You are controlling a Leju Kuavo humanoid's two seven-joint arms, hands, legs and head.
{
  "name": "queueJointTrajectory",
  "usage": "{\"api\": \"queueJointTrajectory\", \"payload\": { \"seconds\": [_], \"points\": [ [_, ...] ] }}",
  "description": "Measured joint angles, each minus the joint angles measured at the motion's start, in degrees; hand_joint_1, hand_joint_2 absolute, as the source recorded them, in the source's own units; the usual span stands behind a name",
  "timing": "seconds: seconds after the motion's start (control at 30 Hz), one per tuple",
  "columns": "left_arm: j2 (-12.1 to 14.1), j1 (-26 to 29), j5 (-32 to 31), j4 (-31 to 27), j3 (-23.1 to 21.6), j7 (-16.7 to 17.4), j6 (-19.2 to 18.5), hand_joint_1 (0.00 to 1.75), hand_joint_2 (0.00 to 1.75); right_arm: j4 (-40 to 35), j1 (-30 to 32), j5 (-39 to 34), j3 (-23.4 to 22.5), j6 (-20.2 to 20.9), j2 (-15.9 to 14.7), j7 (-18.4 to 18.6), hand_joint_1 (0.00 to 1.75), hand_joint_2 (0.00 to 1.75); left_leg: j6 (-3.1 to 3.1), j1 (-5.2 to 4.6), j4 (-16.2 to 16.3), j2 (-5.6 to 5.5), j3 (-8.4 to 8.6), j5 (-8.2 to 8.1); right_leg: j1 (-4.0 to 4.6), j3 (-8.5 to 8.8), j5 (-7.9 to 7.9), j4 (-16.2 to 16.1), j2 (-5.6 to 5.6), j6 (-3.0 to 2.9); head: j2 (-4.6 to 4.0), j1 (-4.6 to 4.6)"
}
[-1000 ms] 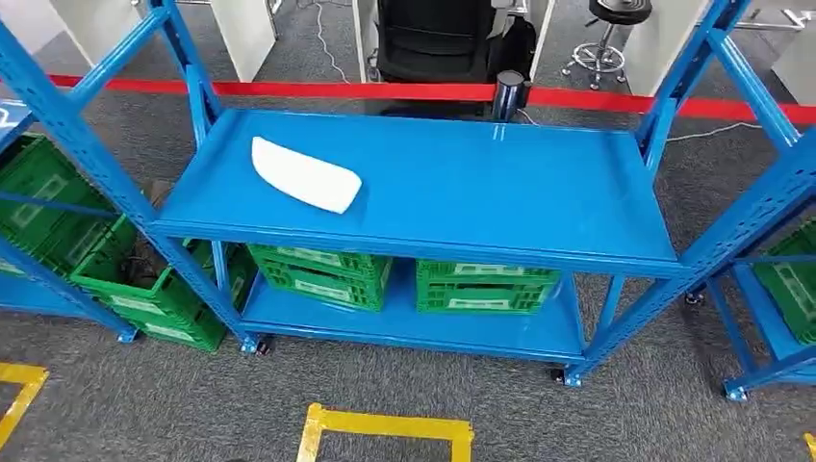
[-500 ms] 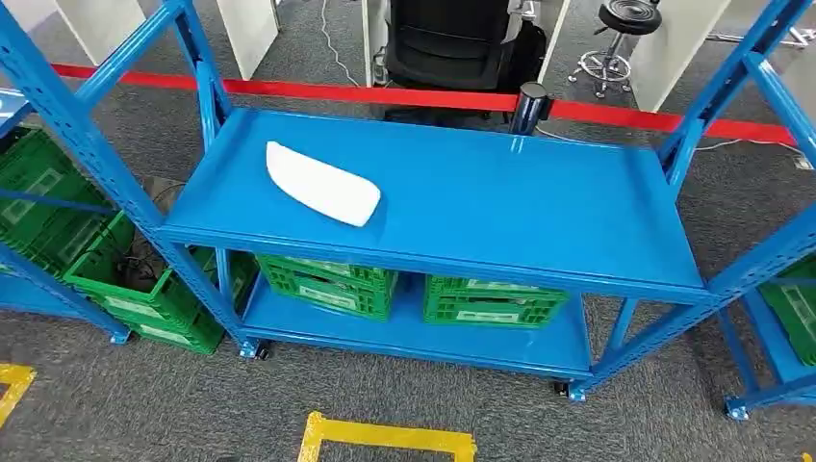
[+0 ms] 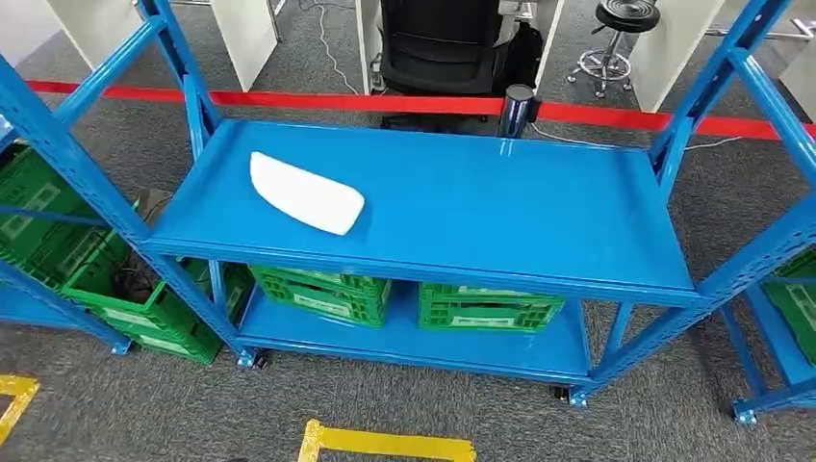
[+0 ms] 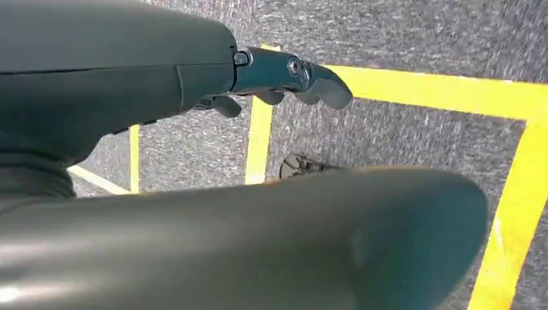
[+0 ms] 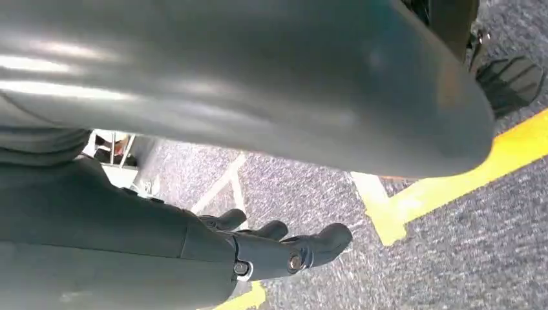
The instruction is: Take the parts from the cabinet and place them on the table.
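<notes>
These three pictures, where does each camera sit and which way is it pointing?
Head view: high on the robot, looking forward and down at a blue rack with a white part on its top shelf; none of the robot's body appears.
Left wrist view: behind the hanging left hand, facing grey carpet and yellow floor tape.
Right wrist view: behind the hanging right hand, also facing the floor.
Shared: both wrist views show carpet, yellow tape and the robot's dark body.

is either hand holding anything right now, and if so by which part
Nothing is held. The left hand and right hand hang over the carpet with nothing in them; the white part lies untouched on the blue shelf.
</notes>
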Motion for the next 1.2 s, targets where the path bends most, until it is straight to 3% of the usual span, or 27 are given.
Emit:
{"api": "queueJointTrajectory", "payload": {
  "seconds": [0.47, 0.5, 0.53, 0.57, 0.7, 0.77, 0.8, 1.2],
  "points": [
    [0.0, 0.03, -0.37, 0.0, 0.0, -0.02, 0.33, 0.0, 0.0, 0.0, 0.01, -0.48, 0.0, -0.2, 0.0, -0.07, 0.0, 0.0, -0.2, -0.22, -0.03, 0.0, 0.04, 0.14, -0.17, 0.15, 0.08, -0.01, 0.0, -0.07, 0.0, -0.17],
    [0.0, 0.03, -0.37, 0.0, 0.0, -0.02, 0.33, 0.0, 0.0, 0.0, 0.01, -0.48, 0.0, -0.2, 0.0, -0.09, 0.0, 1.75, -0.2, -0.25, -0.03, 0.0, 0.04, 0.13, -0.19, 0.16, 0.08, -0.02, 0.0, -0.07, 0.0, -0.2],
    [0.0, 0.03, -0.39, 0.0, 0.0, -0.02, 0.33, 0.0, 0.0, 0.0, 0.01, -0.48, 0.0, -0.17, 0.0, -0.09, 0.0, 0.0, -0.2, -0.26, -0.03, 0.0, 0.03, 0.13, -0.21, 0.16, 0.08, -0.03, 0.0, -0.06, 0.0, -0.2],
    [0.0, 0.03, -0.52, 0.0, 0.0, -0.04, 0.37, 0.0, 0.0, 0.0, 0.02, -0.59, 0.0, -0.04, 0.0, -0.15, 0.0, 1.75, -0.19, -0.26, -0.03, 0.0, 0.03, 0.13, -0.21, 0.17, 0.08, -0.04, 0.0, -0.06, 0.0, -0.22],
    [0.0, 0.11, -1.05, 0.0, -0.02, -0.15, 1.53, 0.0, 0.0, 0.0, 0.12, -2.07, -0.02, 1.55, 0.11, -1.86, 0.0, 1.75, -0.18, -0.27, -0.02, 0.0, 0.02, 0.12, -0.22, 0.17, 0.1, -0.1, 0.0, -0.03, 0.0, -0.22],
    [0.11, 0.91, -0.89, -0.29, -0.04, 0.09, 1.12, 0.0, 0.0, -0.26, 0.94, 1.3, -0.2, 2.69, 0.11, -2.25, 0.0, 1.75, -0.15, -0.27, -0.02, 0.0, 0.09, 0.09, -0.22, 0.23, 0.07, -0.11, 0.0, 0.0, 0.0, -0.26],
    [0.17, 1.45, -0.66, -0.63, -0.07, 0.3, 0.81, 0.0, 0.0, -0.48, 1.55, 2.96, -0.35, 3.08, 0.11, -2.32, 0.0, 0.0, -0.12, -0.27, -0.02, 0.0, 0.11, 0.07, -0.22, 0.25, 0.07, -0.11, 0.0, 0.01, 0.0, -0.26],
    [1.44, 8.91, 3.91, -5.09, -0.57, 4.02, -3.21, 0.0, 0.0, -5.03, 8.93, 22.94, -3.71, 7.56, -0.5, -5.05, 0.0, 0.0, -0.03, -0.27, -0.03, 0.01, 0.09, -0.02, -0.22, 0.26, -0.02, -0.13, 0.0, 0.03, 0.0, -0.33]
  ]
}}
